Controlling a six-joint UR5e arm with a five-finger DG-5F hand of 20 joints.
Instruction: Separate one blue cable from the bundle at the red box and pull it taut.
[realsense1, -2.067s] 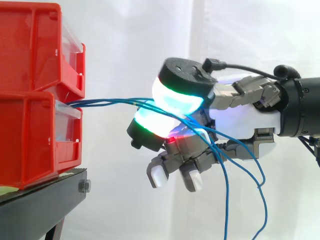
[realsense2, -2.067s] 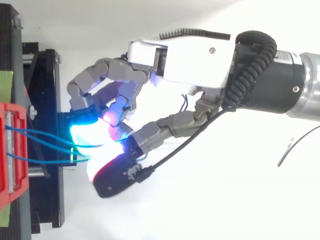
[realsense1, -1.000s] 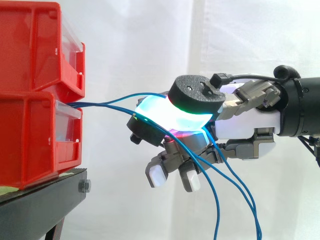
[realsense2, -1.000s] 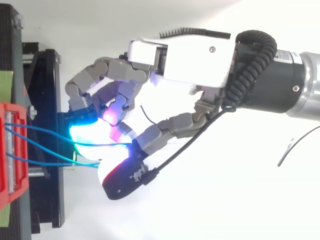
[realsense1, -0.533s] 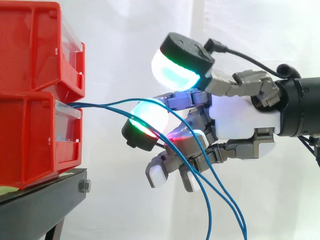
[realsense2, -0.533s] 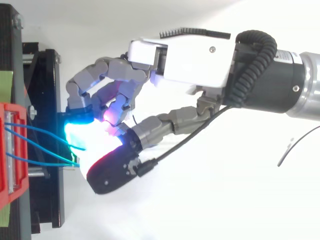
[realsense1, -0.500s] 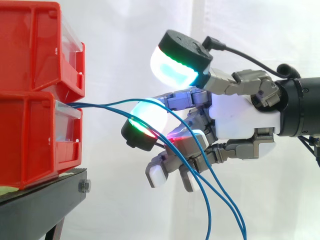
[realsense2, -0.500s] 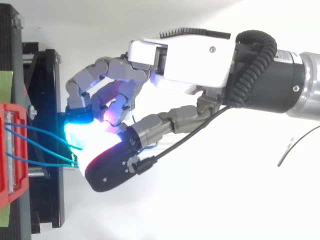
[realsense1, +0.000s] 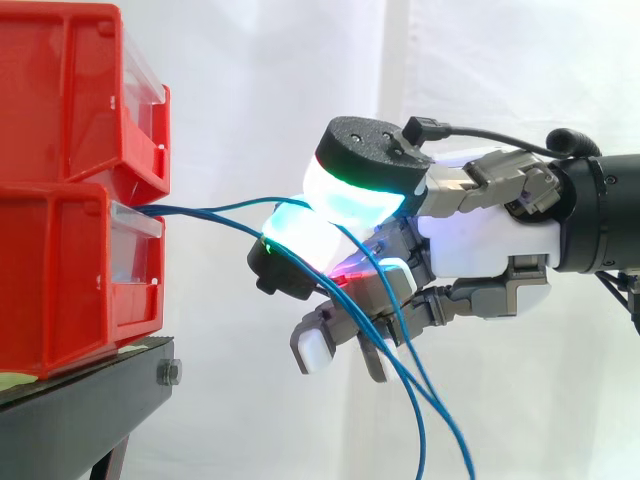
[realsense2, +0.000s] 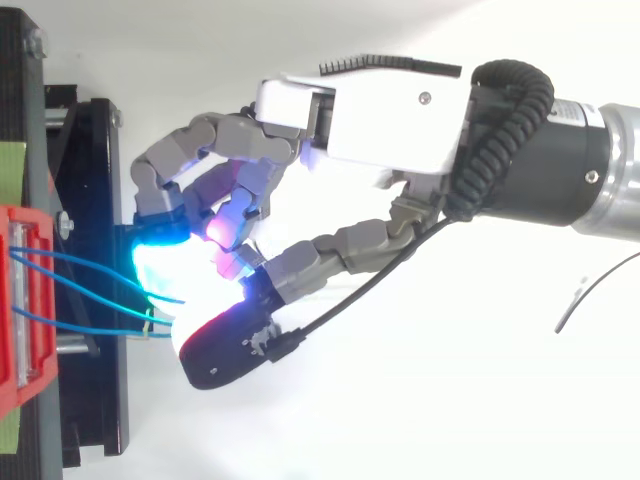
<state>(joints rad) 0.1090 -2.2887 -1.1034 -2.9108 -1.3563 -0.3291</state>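
Two stacked red bins (realsense1: 70, 200) stand at the left on a black stand (realsense1: 80, 400). Thin blue cables (realsense1: 210, 207) leave the front of the lower bin and run right to my hand (realsense1: 480, 245), then hang down past its curled lower fingers. The thumb's glowing pad (realsense1: 360, 170) is pressed onto a fingertip pad (realsense1: 290, 240), and the upper cable passes between the two, slack and arched. A second cable runs under the pads. From above, the cables (realsense2: 90, 270) run from the bin (realsense2: 20, 300) into the glow under my hand (realsense2: 370, 120).
A white curtain (realsense1: 300, 80) hangs behind everything. The black stand (realsense2: 95, 250) stops short of the fingertips. A loose dark wire end (realsense2: 590, 290) lies at the right in the top view.
Half a second ago the thumb was lifted well above the finger pad; it has come down onto it again over the upper cable. The hanging cable loops have swung slightly left.
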